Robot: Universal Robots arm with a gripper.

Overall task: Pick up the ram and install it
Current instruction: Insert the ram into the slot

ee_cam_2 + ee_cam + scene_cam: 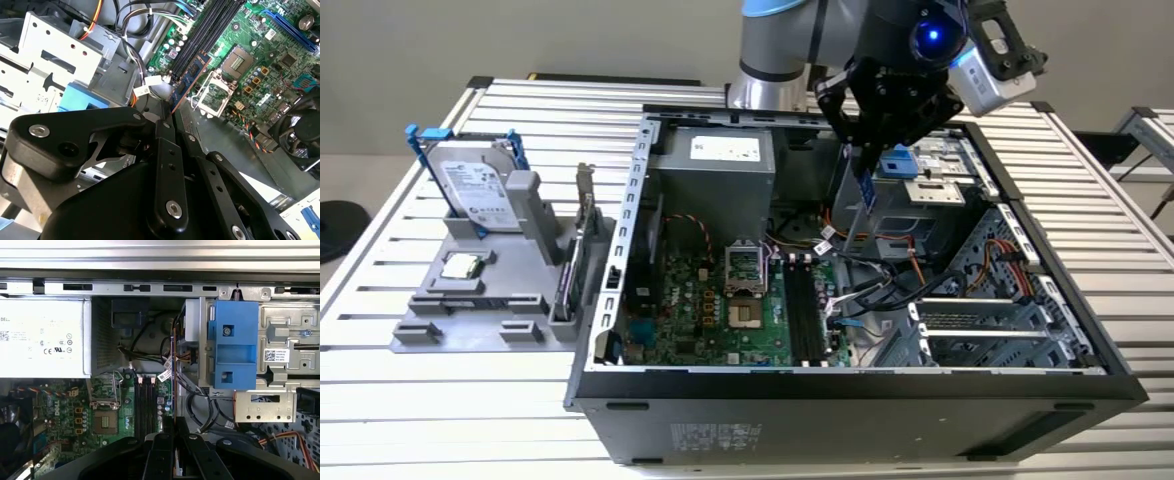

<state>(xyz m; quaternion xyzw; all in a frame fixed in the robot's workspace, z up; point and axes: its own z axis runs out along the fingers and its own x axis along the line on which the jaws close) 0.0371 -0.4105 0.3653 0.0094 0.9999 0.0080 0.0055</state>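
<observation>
Above the open computer case [854,400], your gripper [867,150] is closed on the upper end of the ram [865,195], which hangs upright and clear of the green motherboard [707,310]. You see the stick as a long, thin, dark blue board. In the second wrist view an orange-brown edge runs along its length. Its lower end hangs well above and to one side of the black memory slots [807,310], not seated in them.

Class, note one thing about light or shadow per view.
Exterior view: a blue light glows on the arm, the case interior darker than the table. First wrist view: the power supply is brightly lit. Second wrist view: the pincer, gripping the ram, looms dark.
</observation>
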